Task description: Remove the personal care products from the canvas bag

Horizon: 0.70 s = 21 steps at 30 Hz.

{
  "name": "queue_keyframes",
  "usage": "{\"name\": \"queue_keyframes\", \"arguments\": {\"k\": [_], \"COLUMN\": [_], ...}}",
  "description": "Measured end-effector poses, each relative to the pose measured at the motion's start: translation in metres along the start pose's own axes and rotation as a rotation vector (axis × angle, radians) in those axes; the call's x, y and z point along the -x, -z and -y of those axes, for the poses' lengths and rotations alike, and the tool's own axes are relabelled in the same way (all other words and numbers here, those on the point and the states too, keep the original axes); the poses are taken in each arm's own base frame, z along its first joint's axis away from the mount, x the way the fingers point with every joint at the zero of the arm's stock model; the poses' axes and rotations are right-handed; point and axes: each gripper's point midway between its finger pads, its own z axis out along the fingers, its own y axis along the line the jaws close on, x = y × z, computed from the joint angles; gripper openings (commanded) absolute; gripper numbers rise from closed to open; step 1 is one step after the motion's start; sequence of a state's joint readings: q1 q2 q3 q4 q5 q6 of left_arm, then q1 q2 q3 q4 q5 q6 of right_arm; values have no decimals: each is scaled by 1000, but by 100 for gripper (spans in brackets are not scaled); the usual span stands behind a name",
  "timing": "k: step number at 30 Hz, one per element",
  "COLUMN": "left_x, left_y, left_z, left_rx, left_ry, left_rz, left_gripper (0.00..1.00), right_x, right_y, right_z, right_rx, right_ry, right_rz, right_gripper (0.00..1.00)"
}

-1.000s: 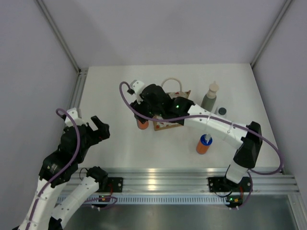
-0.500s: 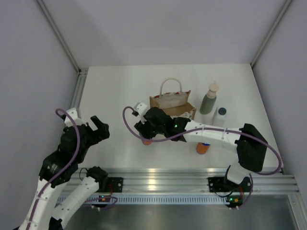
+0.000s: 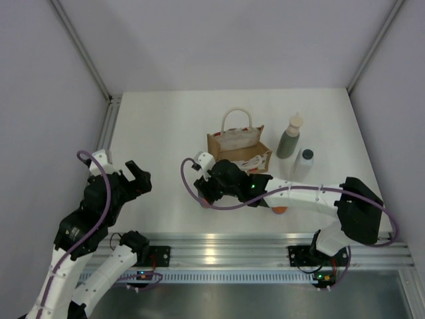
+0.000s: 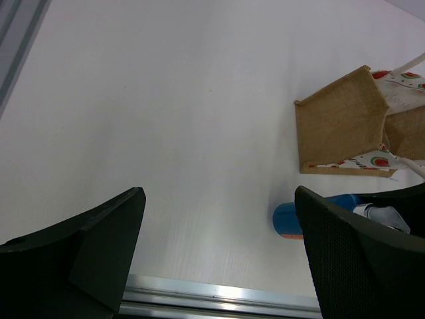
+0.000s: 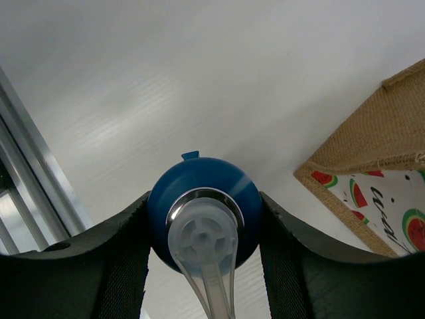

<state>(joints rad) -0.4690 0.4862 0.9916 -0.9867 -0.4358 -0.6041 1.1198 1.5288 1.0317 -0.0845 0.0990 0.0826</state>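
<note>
My right gripper (image 3: 209,193) is shut on an orange bottle in front of the canvas bag (image 3: 236,143), near the table's front. In the right wrist view its fingers (image 5: 119,266) press both sides of the bottle's blue-and-white top (image 5: 202,216). The left wrist view shows that blue top (image 4: 287,216) in front of the bag (image 4: 342,119). Right of the bag stand a tall grey-green bottle (image 3: 290,136) and a translucent whitish bottle (image 3: 304,161). A second orange bottle (image 3: 280,209) peeks from under the right arm. My left gripper (image 3: 136,176) hangs open and holds nothing at the left.
A metal rail (image 3: 219,242) runs along the table's front edge, close to the held bottle. Grey walls close in the back and both sides. The bag's cream loop handle (image 3: 237,114) stands upright.
My right arm has carried the orange bottle from beside the bag's left corner toward the front edge, uncovering the bag. The left arm has not moved.
</note>
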Motion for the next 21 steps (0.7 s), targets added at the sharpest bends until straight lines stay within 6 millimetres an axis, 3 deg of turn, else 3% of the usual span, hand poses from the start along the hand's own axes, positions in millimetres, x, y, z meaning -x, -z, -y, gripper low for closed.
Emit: {"name": "queue_keyframes", "arguments": {"k": [9,10,11,14,16,21], "left_x": [0,0,0,0,0,0], "left_y": [0,0,0,0,0,0], "left_z": [0,0,0,0,0,0], "left_rx": [2,2,2,2,2,2], "left_ry": [1,1,1,1,1,1], "left_rz": [1,1,1,0,0,0], "left_gripper": [98,98,98,98,98,98], "right_x": [-20,-20,-20,-21,-21,-19], "right_y": [-2,-2,-2,-1,0,4], "right_z": [-18,-20,-22,-25,-25,-26], "right_rx": [39,43,44,44,41,34], "right_ry": [40,48,52,63,68,82], "right_rz": [-6,-2,1,12,15,25], "right_gripper": [1,7,25,46,48,69]}}
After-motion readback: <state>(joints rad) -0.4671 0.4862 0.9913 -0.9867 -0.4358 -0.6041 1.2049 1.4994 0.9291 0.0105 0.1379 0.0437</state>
